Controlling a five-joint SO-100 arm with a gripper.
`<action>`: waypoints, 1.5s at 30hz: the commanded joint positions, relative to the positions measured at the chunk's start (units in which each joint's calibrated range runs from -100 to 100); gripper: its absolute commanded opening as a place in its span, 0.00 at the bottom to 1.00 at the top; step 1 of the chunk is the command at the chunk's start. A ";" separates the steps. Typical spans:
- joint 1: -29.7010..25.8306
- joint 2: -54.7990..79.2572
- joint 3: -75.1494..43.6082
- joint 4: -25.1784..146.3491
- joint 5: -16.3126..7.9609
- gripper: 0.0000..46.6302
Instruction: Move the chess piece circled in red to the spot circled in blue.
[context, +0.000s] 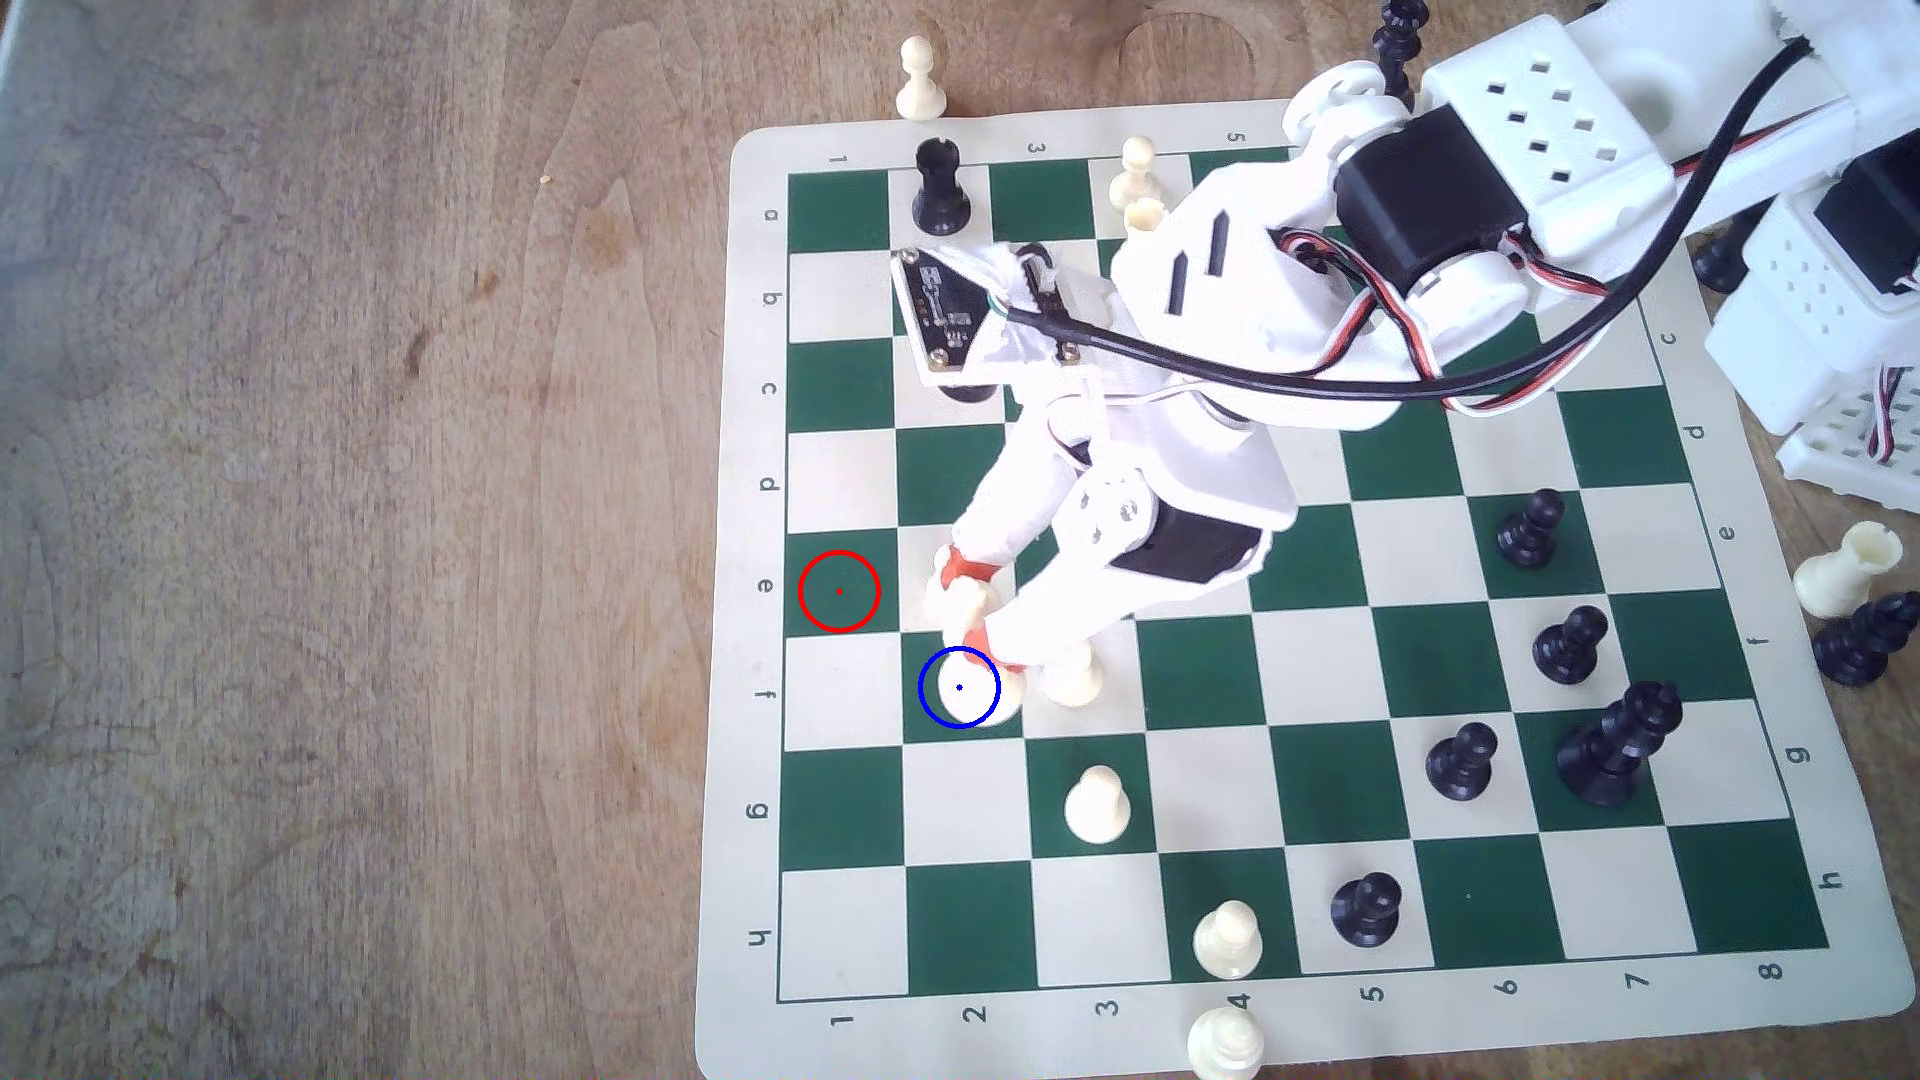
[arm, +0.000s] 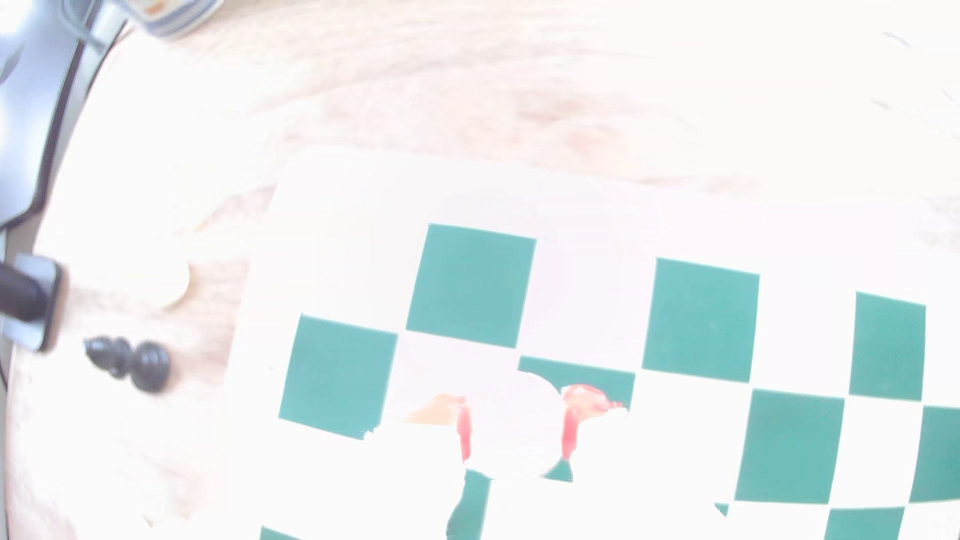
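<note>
Under the chessboard (context: 1455, 582), a grainy wooden table (context: 364, 519).

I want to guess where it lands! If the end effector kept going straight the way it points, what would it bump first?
Probably the board at the blue-ringed green square. The end effector points down there, shut on the tall cream piece, whose base seems already over it. Depth is unclear.

Wooden table (context: 364, 519) under a green-and-cream chessboard mat (context: 748, 665), stray cream pawn (context: 918, 78) beside it
</note>
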 joint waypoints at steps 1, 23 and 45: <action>0.48 -1.25 -1.02 -1.76 0.15 0.00; 2.13 4.86 1.16 -7.82 0.78 0.00; 2.67 4.69 1.43 -8.40 1.17 0.00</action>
